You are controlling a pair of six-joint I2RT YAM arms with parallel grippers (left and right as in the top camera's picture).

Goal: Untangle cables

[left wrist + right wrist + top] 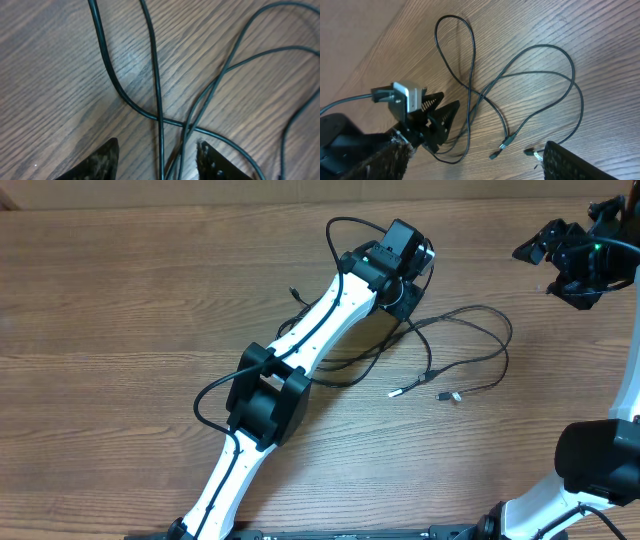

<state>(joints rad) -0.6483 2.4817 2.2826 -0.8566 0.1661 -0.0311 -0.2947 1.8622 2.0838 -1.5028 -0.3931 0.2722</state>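
Observation:
Thin black cables [470,345] lie in loose crossing loops on the wooden table, with small plug tips [440,395] at the front. My left gripper [402,288] is down over the back middle of the loops. In the left wrist view it is open [157,157], with two or three cable strands [160,100] running between its fingertips and crossing just ahead of them. My right gripper [545,255] is at the far right, apart from the cables. It is open and empty [474,150] and looks down on the loops [540,75] and on the left gripper [432,120].
The white left arm [300,350] lies diagonally across the table from the front edge and covers part of the cables. Its own thicker black wire [345,225] arcs above the wrist. The right arm's base [600,460] stands at the front right.

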